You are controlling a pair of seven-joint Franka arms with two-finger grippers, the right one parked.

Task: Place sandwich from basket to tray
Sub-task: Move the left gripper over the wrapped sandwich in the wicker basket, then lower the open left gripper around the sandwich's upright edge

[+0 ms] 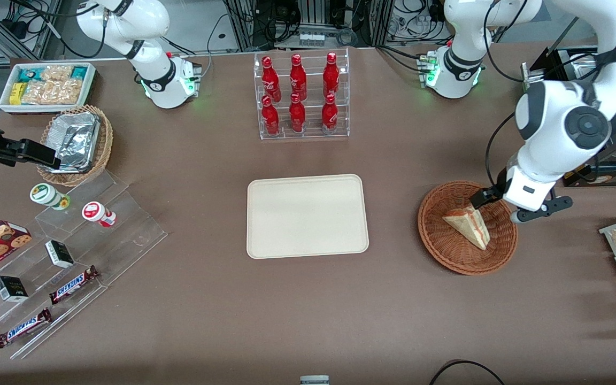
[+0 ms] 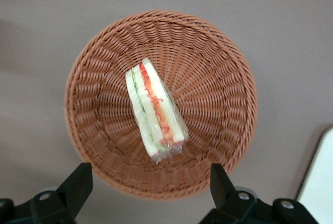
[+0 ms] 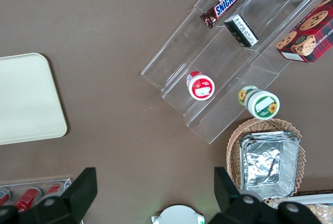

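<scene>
The table carries the basket at the tray's 3 o'clock; the claw, wide open and empty, hovers over the sandwich lying inside, whose slick wrap could slip from a shallow pinch.

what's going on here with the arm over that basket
The working arm's gripper hangs above the reddish-brown basket, fingers open and not touching anything. The sandwich lies in the basket, wrapped in clear film, with its red and green filling edge showing in the wrist view. The cream tray sits beside the basket toward the middle of the table, with nothing on it. So the sandwich has not been picked up yet; it looks like the arm is lining up to grasp it.
</scene>
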